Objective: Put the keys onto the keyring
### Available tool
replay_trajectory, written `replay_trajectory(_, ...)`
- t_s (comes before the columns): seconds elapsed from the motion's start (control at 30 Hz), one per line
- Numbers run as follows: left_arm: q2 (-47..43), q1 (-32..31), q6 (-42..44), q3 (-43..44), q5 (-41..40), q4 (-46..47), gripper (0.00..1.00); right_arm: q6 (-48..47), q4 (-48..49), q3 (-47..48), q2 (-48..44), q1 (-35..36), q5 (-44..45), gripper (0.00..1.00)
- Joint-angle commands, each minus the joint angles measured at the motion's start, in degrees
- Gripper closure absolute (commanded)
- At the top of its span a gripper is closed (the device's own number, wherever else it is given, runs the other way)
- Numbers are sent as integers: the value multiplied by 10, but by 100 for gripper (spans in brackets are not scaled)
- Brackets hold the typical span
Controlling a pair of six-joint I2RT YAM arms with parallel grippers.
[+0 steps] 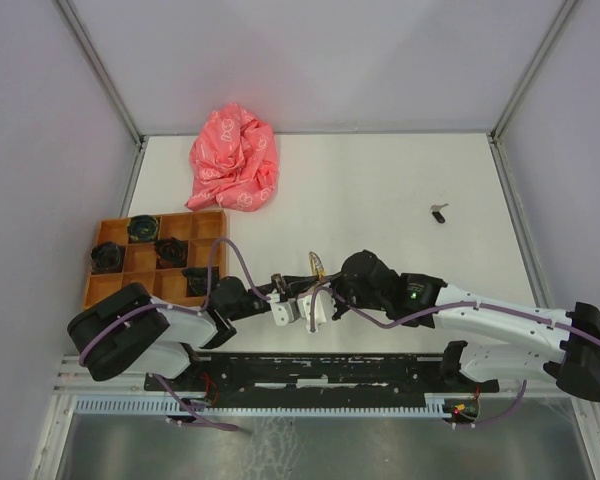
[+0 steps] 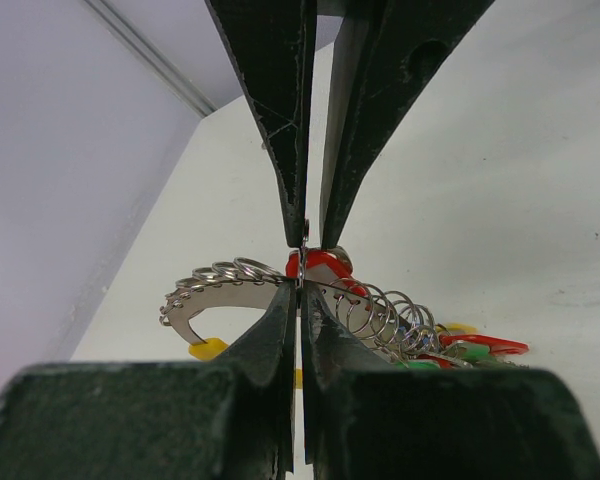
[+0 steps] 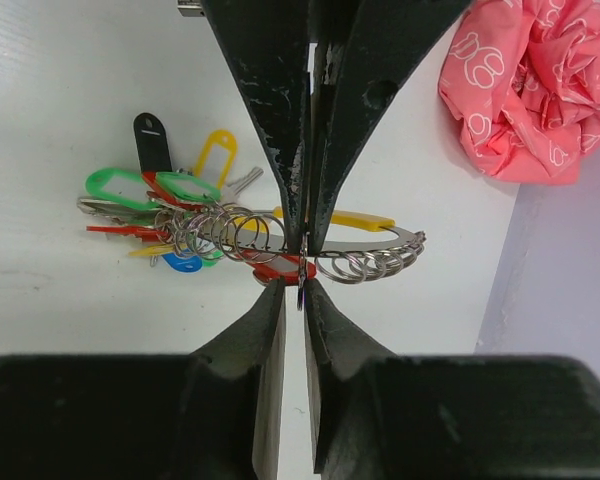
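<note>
The keyring (image 3: 380,240) is a flat silver loop strung with many small split rings (image 3: 205,232) and coloured tags (image 3: 120,185). It hangs between the two end effectors at the lower middle of the top view. The red-headed key (image 3: 280,268) sits right at the loop, just beside both sets of fingertips.

The left end effector (image 2: 302,245) is clenched, its fingers pressed onto a thin silver edge next to the red head. Whether that edge is a split ring or the key's blade cannot be told.

The right end effector (image 3: 305,250) meets the loop from the opposite side. Its fingers stand a sliver apart around a thin ring edge – whether they grip it or have just let go cannot be told.

The black-headed key (image 1: 439,212) lies alone on the white bench (image 1: 380,180), right of centre in the top view and well apart from both arms.

A crumpled pink cloth (image 1: 233,158) rests at the bench's upper left. Below it is an orange compartment tray (image 1: 205,230) – several cells hold dark parts.
</note>
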Motion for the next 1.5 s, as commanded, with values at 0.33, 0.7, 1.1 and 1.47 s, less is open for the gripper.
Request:
replay_trajectory(0.33, -5, -5, -14, 6, -1, 84, 97, 35, 22, -11, -53, 9, 33, 74)
replay_trajectory(0.7, -16, -6, -12, 4, 1, 78, 97, 38, 28, -32, -54, 7, 47, 74)
replay_trajectory(1.1, -13, -6, -13, 6, 6, 76, 97, 39, 60, -40, -49, 2, 56, 76)
replay_trajectory(1.47, -14, -5, -14, 7, 6, 75, 97, 39, 54, -29, -37, 2, 40, 83)
